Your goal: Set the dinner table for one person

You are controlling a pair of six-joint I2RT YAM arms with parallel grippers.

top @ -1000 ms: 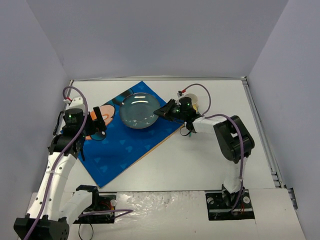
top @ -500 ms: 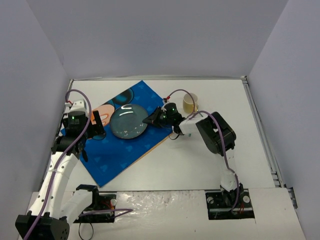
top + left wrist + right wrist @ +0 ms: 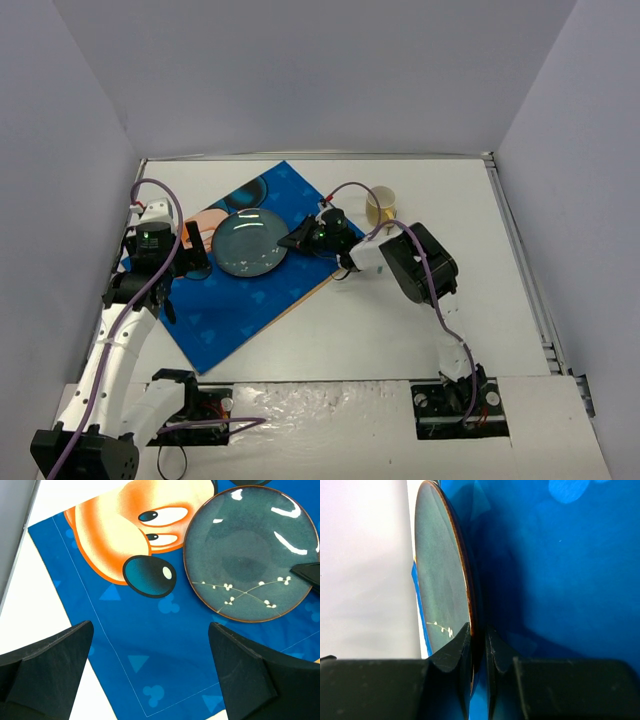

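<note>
The white dinner table (image 3: 400,320) carries a blue cartoon-printed placemat (image 3: 240,300). A round teal plate (image 3: 250,242) with a brown rim and a white twig pattern lies on the placemat. My right gripper (image 3: 300,236) is shut on the plate's right rim; in the right wrist view the rim (image 3: 470,595) runs edge-on between the two fingers of that gripper (image 3: 479,645). My left gripper (image 3: 190,262) is open and empty above the placemat's left part. In the left wrist view (image 3: 150,670) its fingers straddle bare blue mat (image 3: 150,630), with the plate (image 3: 250,555) ahead to the right.
A small yellowish glass cup (image 3: 381,207) stands on the table just behind the right arm's wrist. The placemat lies askew, with a corner near the left arm. Grey walls close in the table on the left, back and right.
</note>
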